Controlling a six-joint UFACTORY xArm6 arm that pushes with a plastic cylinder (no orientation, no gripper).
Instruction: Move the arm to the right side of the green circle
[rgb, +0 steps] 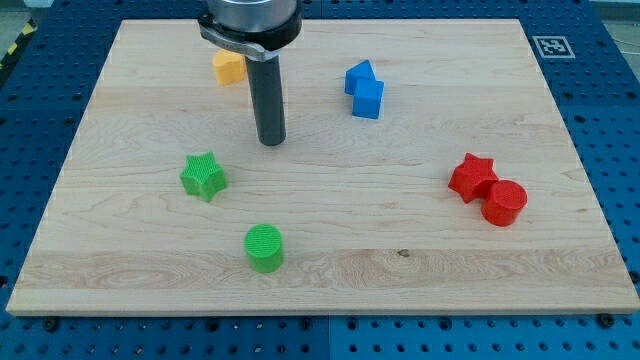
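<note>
The green circle (265, 248) is a short green cylinder near the view's bottom, left of centre on the wooden board (420, 260). My tip (271, 142) is the lower end of a dark rod that comes down from the view's top. It stands well above the green circle in the view, almost straight up from it and slightly to its right, touching no block. A green star (204, 176) lies to the tip's lower left.
A yellow block (229, 67) sits at the view's top, partly hidden behind the arm. A blue block (364, 90) lies right of the rod. A red star (471, 177) touches a red cylinder (503, 202) at the view's right.
</note>
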